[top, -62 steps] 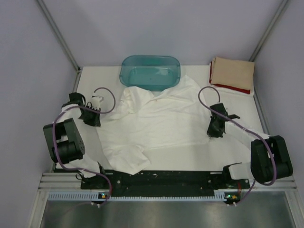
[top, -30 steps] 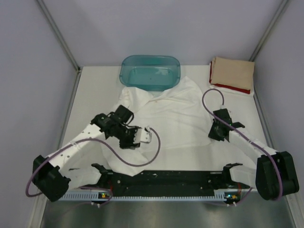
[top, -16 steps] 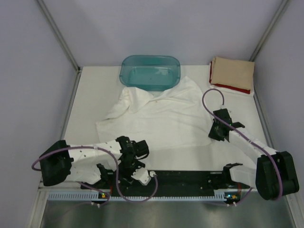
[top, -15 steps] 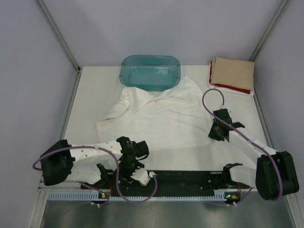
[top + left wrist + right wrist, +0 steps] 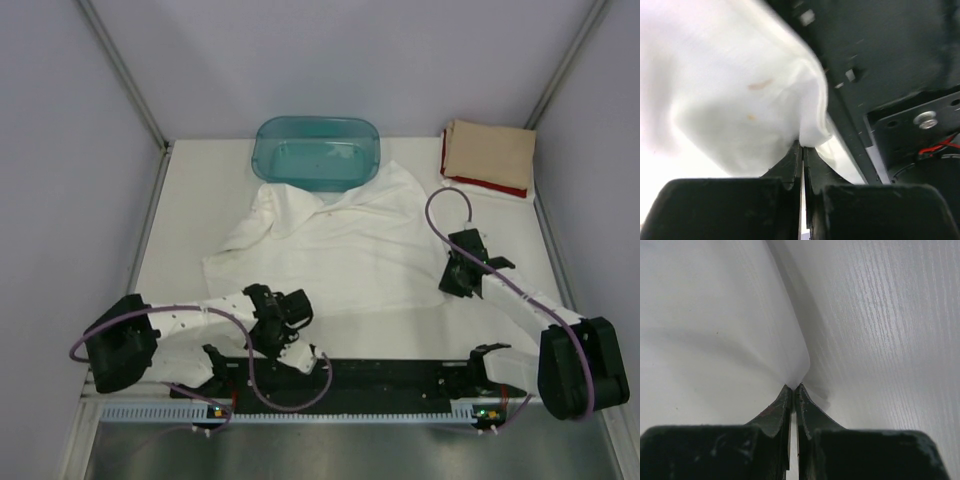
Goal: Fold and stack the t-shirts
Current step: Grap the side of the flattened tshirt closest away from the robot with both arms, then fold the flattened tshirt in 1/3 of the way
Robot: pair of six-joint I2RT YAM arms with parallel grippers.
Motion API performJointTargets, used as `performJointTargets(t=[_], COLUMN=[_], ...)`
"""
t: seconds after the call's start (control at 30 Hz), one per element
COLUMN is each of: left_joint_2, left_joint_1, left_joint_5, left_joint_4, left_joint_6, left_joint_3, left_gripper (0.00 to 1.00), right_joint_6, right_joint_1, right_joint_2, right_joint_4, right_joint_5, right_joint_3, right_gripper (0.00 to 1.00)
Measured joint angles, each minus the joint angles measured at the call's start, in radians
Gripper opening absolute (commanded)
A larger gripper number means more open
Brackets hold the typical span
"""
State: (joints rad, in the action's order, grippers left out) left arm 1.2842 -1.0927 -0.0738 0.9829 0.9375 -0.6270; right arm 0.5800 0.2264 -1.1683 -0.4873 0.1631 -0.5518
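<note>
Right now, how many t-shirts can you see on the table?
3. A white tee lies spread in the middle. A folded tan tee sits in the far right corner, on top of a red tee that shows only its edge. More could be hidden underneath.

Translucent teal plastic tub (image 5: 316,152), far middle of the table; white wood-grain table (image 5: 190,200); black mounting plate (image 5: 390,375) along its near edge; two slanted metal frame struts (image 5: 122,72) at the far corners.
</note>
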Motion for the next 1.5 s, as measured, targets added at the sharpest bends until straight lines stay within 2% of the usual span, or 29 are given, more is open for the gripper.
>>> performJointTargets(t=[0.1, 0.27, 0.37, 0.5, 0.7, 0.87, 1.17, 1.5], left_joint_2=[-0.029, -0.045, -0.045, -0.018, 0.140, 0.214, 0.341, 0.436], left_joint_1=[0.120, 0.395, 0.473, 0.582, 0.749, 0.789, 0.798, 0.798], left_joint_5=[0.042, 0.043, 0.044, 0.067, 0.064, 0.062, 0.064, 0.074], left_joint_4=[0.008, -0.020, -0.085, -0.174, -0.249, -0.332, -0.458, -0.563], left_joint_6=[0.005, 0.007, -0.008, -0.032, -0.084, -0.102, -0.074, 0.010], left_joint_3=[-0.036, -0.292, -0.386, -0.431, -0.566, -0.601, -0.604, -0.695], left_gripper=[0.00, 0.00, 0.00, 0.00, 0.00, 0.00, 0.00, 0.00], right_joint_6=[0.002, 0.018, 0.025, 0.027, 0.017, -0.020, -0.136, -0.225], right_joint_1=[0.000, 0.000, 0.000, 0.000, 0.000, 0.000, 0.000, -0.015], right_joint_2=[0.000, 0.019, 0.067, 0.105, 0.101, 0.024, -0.294, -0.589], right_joint_4=[-0.011, -0.034, -0.046, -0.055, -0.083, -0.076, -0.071, -0.105], right_joint_5=[-0.005, -0.007, 0.001, 0.010, 0.041, 0.055, 0.071, 0.087], right_joint_3=[-0.006, -0.013, -0.013, -0.013, -0.049, -0.170, -0.453, -0.707], right_gripper=[0.00, 0.00, 0.00, 0.00, 0.00, 0.00, 0.00, 0.01])
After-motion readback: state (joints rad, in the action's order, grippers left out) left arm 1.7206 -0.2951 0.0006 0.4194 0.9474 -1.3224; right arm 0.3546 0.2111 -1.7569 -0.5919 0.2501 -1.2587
